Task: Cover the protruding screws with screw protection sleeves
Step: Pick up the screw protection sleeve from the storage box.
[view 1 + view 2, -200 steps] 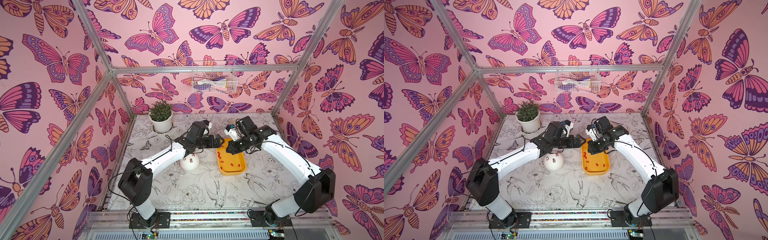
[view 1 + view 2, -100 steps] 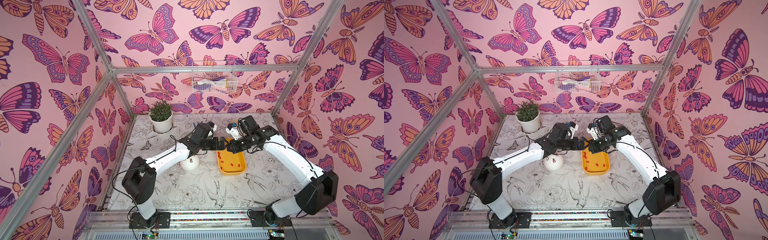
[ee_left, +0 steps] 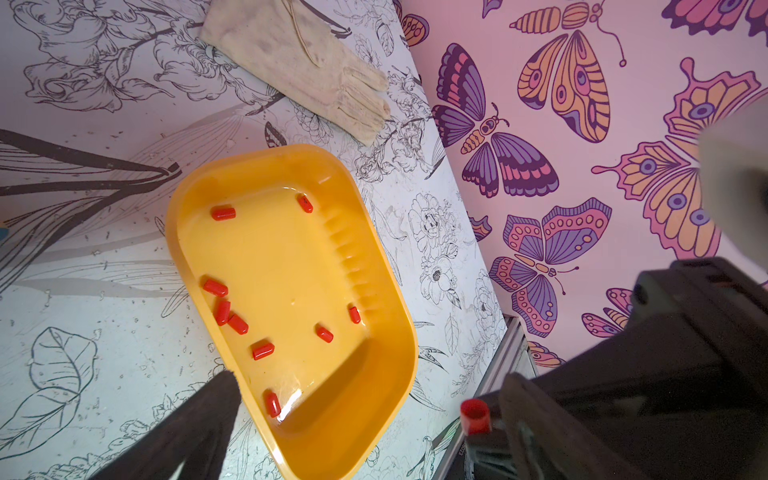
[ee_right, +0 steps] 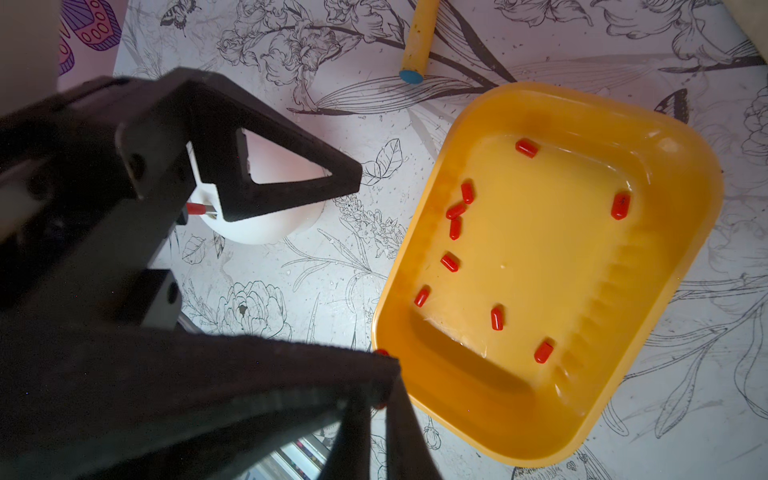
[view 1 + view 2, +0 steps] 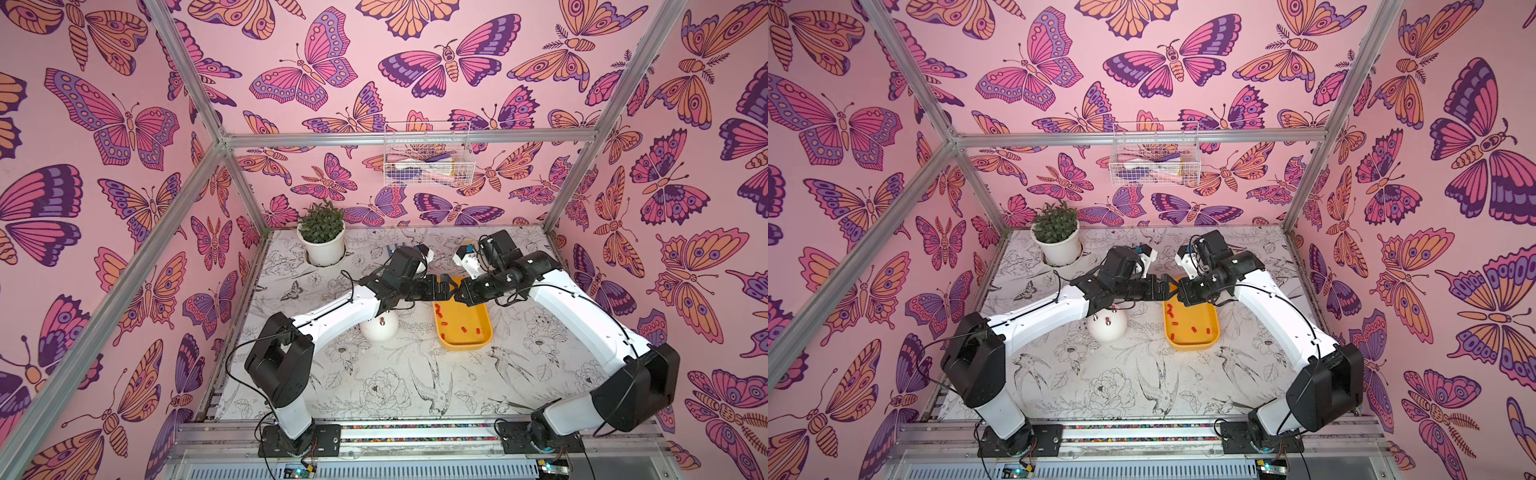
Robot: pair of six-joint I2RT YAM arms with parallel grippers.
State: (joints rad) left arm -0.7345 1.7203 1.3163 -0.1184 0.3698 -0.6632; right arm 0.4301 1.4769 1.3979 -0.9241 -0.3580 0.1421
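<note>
The white dome [image 5: 379,328] [image 5: 1106,328] stands left of the yellow tray [image 5: 463,344] [image 5: 1192,344]. One of its protruding screws wears a red sleeve [image 5: 1107,320] [image 4: 195,209], and a bare screw [image 5: 1096,316] stands beside it. Several loose screw protection sleeves [image 3: 223,213] [image 4: 526,148] lie in the tray [image 3: 409,332] [image 4: 702,232]. My right gripper [image 5: 457,295] [image 5: 1178,291] [image 4: 380,382] is shut on one red sleeve [image 3: 475,415] above the tray's far end. My left gripper [image 5: 445,287] [image 5: 1165,286] [image 3: 370,386] is open, its jaws either side of that sleeve.
A potted plant [image 5: 322,245] stands at the back left. A pale glove [image 3: 307,62] and a yellow marker [image 4: 417,37] lie on the table beyond the tray. A wire basket [image 5: 426,156] hangs on the back wall. Aluminium posts frame the cell.
My left gripper has moved right, away from the dome, until its open jaws meet the tip of the right gripper over the tray. The right gripper has barely shifted.
</note>
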